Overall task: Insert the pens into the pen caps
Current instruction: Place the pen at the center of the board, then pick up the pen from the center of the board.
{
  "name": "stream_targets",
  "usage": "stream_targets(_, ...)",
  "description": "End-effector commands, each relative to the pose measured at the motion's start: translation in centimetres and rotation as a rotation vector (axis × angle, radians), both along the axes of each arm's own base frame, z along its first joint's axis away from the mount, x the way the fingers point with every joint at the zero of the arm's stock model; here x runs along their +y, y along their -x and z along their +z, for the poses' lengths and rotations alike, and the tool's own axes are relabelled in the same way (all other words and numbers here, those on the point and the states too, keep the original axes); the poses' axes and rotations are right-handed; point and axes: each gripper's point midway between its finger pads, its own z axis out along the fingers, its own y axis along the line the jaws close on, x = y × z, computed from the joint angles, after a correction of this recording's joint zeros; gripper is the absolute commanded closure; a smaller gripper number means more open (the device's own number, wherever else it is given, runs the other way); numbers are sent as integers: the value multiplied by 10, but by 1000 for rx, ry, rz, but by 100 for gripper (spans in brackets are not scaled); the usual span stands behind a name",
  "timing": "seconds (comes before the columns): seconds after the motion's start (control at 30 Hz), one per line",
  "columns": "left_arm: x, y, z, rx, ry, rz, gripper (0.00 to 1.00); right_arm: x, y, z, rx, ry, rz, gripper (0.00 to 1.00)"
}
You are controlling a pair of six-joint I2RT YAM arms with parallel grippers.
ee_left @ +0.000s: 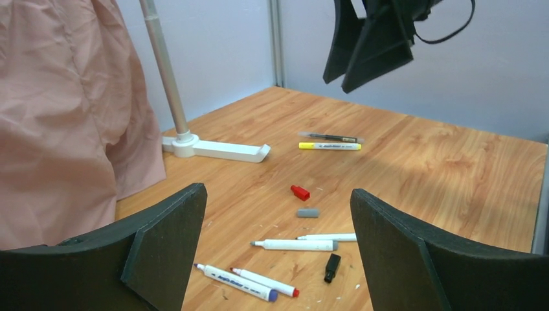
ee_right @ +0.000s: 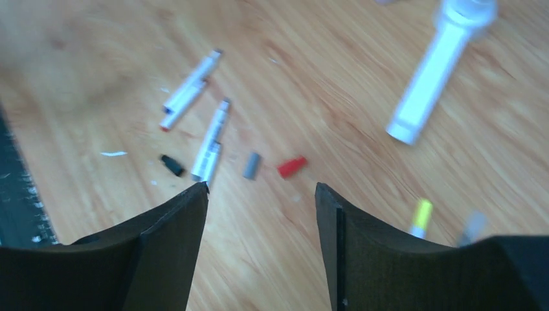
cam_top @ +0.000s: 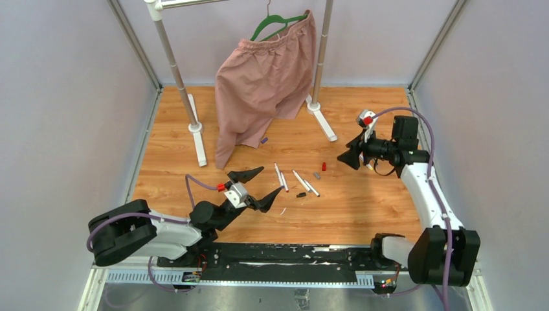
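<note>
L gripper point(cam_top: 272, 180) — jaws wide, nothing between them; sits well above the table point(cam_top: 362, 214), just near-left of the pen cluster. R gripper point(cam_top: 345, 158) — jaws apart, empty, raised above the table to the right of the cluster.

Four white pens point(ee_left: 294, 245) lie flat in two pairs at table centre. Red cap point(ee_left: 300, 192) and grey cap point(ee_left: 308, 212) lie close together just beyond them; black cap point(ee_left: 332, 267) on the near side, beside one pair. Yellow pen point(ee_left: 330, 146) and dark pen point(ee_left: 331, 137) lie parallel, farther out, approx. under the R gripper. Purple cap point(cam_top: 264, 139) lies by the hem of the pink trousers point(cam_top: 265, 78).
</note>
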Motion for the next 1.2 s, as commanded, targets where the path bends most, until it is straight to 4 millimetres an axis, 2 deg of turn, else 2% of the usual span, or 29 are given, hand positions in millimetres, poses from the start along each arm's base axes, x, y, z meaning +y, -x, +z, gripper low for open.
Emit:
stream_targets(0.0, 8, -6, 6, 8, 44, 47, 10, 50, 37, 17, 43, -332, 278, 32)
stream_targets(0.2, 8, -12, 4, 33, 50, 71, 0, 75, 39, -29, 120, -98, 321, 34)
stream_targets(0.37, 5, -14, 3, 37, 45, 73, 0, 87, 37, -71, 193, 106, 319, 37)
stream_targets(0.53, 4, -14, 2, 38, 41, 72, 0, 101, 40, -104, 253, 250, 332, 39)
stream_targets(0.6, 4, -14, 2, 39, 40, 71, 0, 104, 35, -117, 280, 301, 296, 40)
stream_targets(0.77, 3, -14, 1, 38, 37, 68, 0, 121, 28, -129, 375, 322, 212, 48)
stream_targets(0.9, 2, -14, 1, 38, 35, 68, 0, 137, 29, -138, 443, 309, 148, 50)
stream_targets(1.17, 2, -14, 0, 39, 34, 68, 0, 149, 17, -151, 415, 400, 37, 56)
